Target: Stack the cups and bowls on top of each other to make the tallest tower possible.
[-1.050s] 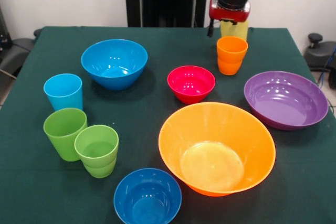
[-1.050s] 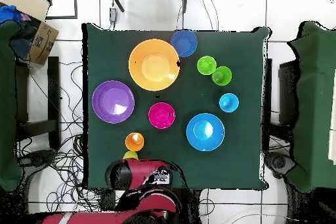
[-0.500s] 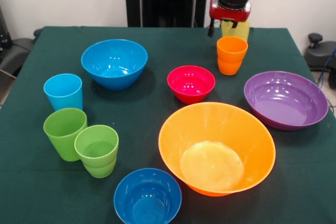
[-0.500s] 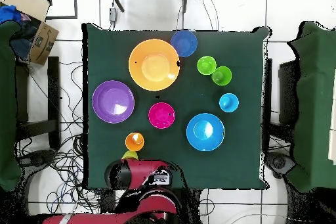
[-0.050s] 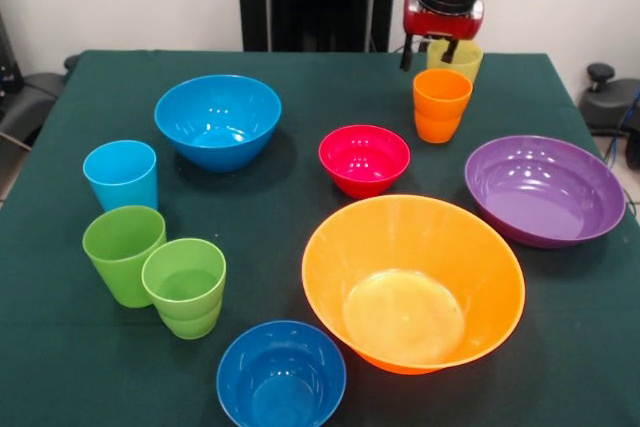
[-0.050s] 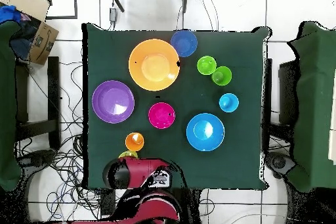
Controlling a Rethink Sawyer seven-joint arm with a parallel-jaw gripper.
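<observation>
My gripper (image 5: 430, 51) hangs at the far right of the table, right over the rim of a yellow cup (image 5: 460, 59); whether it grips the cup is unclear. Directly in front of that cup stands an orange cup (image 5: 441, 104). In the overhead view only a sliver of the yellow cup (image 6: 128, 155) shows beside the arm, with the orange cup (image 6: 134, 141) next to it. A small red bowl (image 5: 364, 158), a purple bowl (image 5: 543, 189), a large orange bowl (image 5: 413, 281) and two blue bowls (image 5: 217, 119) (image 5: 281, 374) lie apart. A light blue cup (image 5: 121, 174) and two green cups (image 5: 123, 252) (image 5: 185, 286) stand at the left. Nothing is stacked.
The red arm (image 6: 141, 172) covers the table edge in the overhead view. Dark green cloth (image 5: 290, 207) covers the table. A cardboard box (image 6: 39, 34) sits on a side surface off the table.
The arm has shifted slightly up and to the right in the front view, and more of the yellow cup's rim shows now. All other cups and bowls stay put.
</observation>
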